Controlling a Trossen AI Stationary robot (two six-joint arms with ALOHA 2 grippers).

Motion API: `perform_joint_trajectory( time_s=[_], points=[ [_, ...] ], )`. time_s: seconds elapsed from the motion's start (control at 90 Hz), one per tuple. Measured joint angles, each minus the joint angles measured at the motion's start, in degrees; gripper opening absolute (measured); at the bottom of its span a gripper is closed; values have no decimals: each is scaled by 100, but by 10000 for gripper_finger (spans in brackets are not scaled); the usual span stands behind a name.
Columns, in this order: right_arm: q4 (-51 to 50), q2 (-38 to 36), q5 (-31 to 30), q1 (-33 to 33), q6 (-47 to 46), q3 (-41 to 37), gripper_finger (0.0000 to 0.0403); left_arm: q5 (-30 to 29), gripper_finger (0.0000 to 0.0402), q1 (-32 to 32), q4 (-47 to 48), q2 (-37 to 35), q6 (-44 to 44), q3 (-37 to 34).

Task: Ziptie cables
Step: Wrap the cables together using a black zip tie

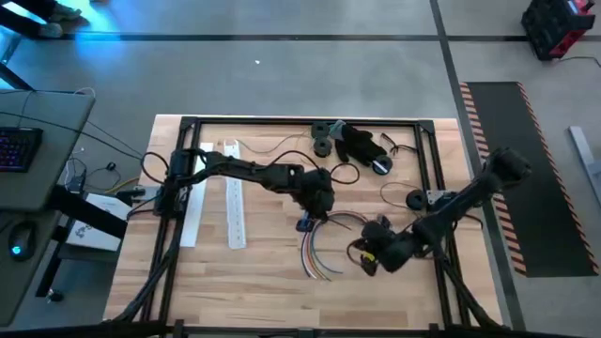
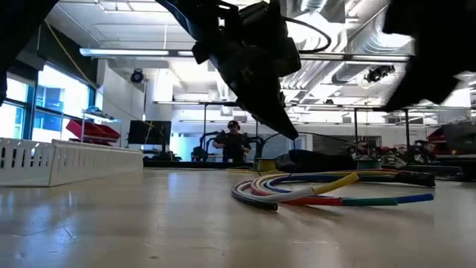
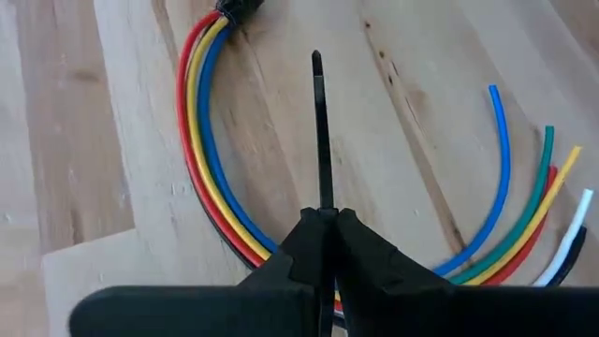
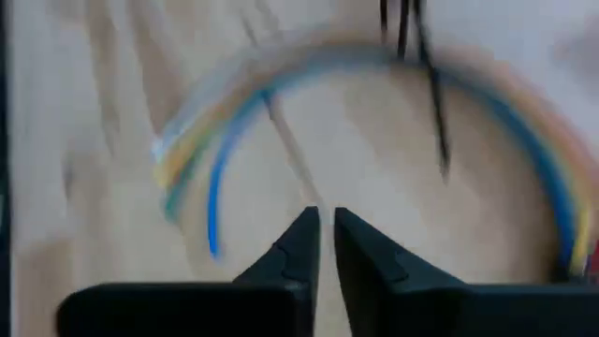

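Wooden table (image 1: 235, 282) mid-span, my left gripper (image 3: 324, 217) pinches the ziptie (image 3: 320, 131) above the cables (image 3: 211, 150), right gripper (image 4: 325, 223) slightly parted nearby; tie could slip.

Bright overhead light; R wrist blurred

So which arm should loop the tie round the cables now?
Left, probably. The left gripper is shut on a black zip tie right above the cables. The right gripper sits empty, slightly open, beside them.
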State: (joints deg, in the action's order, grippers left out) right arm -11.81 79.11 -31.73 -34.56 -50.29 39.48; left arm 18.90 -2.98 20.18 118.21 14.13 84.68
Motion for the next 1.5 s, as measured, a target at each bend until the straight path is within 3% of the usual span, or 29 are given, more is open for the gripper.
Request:
perform_joint_trajectory(
  time_s=[0.233, 0.4, 0.522, 0.711, 1.044, 1.222, 1.5],
  points=[
    [729, 392, -17, 894, 1587, -1, 151, 0, 0, 4, -28, 0, -35, 0],
    [1100, 771, 244, 1351, 1860, -2, 167, -2, 1, 4, -31, -2, -48, 0],
    [1623, 980, 588, 1510, 2086, 0, 152, -1, 1, 9, -39, -1, -52, 0],
    [1700, 1259, 597, 1715, 1905, -1, 110, -2, 1, 15, -42, -1, -57, 0],
    [1766, 1237, 927, 1659, 1776, -2, 8, 14, 1, 15, -1, -2, -55, 0],
    [1467, 1228, 848, 1395, 1139, 11, 2, 35, 1, 26, -35, -2, -55, 2],
    [4, 1226, 572, 436, -479, 13, 1, 14, 1, 22, 4, -2, -57, 2]
  ],
)
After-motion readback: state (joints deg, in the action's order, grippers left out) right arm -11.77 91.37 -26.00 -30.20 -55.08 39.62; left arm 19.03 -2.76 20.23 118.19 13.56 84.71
